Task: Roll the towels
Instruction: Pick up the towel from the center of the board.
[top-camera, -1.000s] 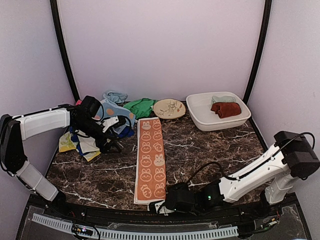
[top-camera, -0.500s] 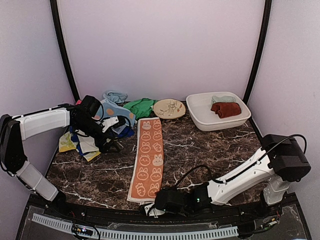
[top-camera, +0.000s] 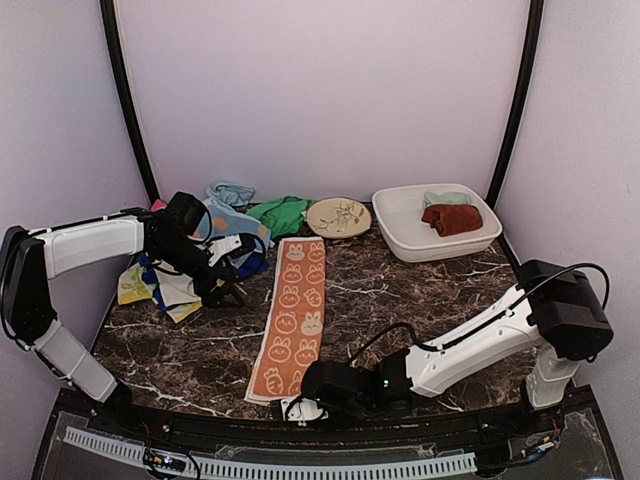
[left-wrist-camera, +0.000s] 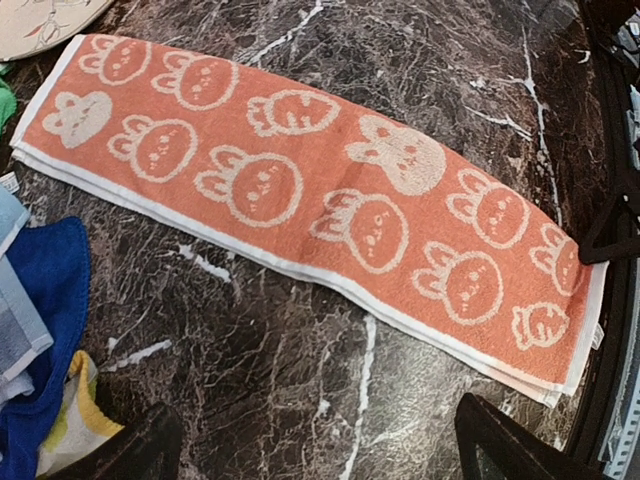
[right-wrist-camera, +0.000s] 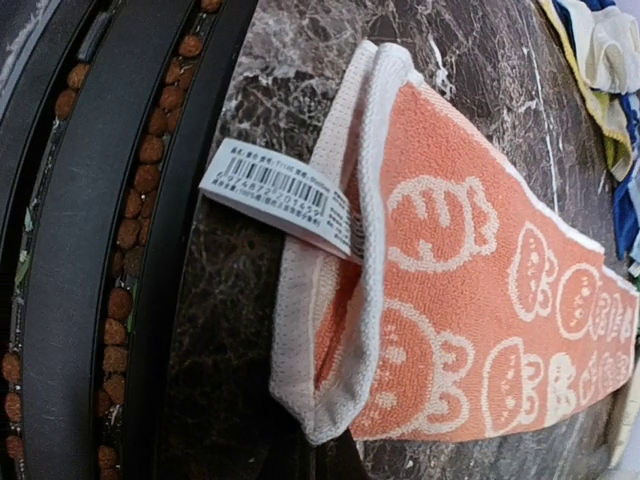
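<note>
Right wrist view has the right hand (top-camera: 300, 408) closed on the near end of the orange towel (right-wrist-camera: 480, 300), the rest lying flat on the tabletop (top-camera: 420, 290) and slanting away. Left of that towel's far half the left hand (left-wrist-camera: 320, 448) hangs with fingers spread wide, holding nothing, beside a heap of towels (top-camera: 165, 292). Beyond the towel's far end lie a green towel (top-camera: 280, 212) and a plate (top-camera: 338, 218); far right of it, a white tub (top-camera: 440, 250) holds a dark red towel (top-camera: 452, 218).
</note>
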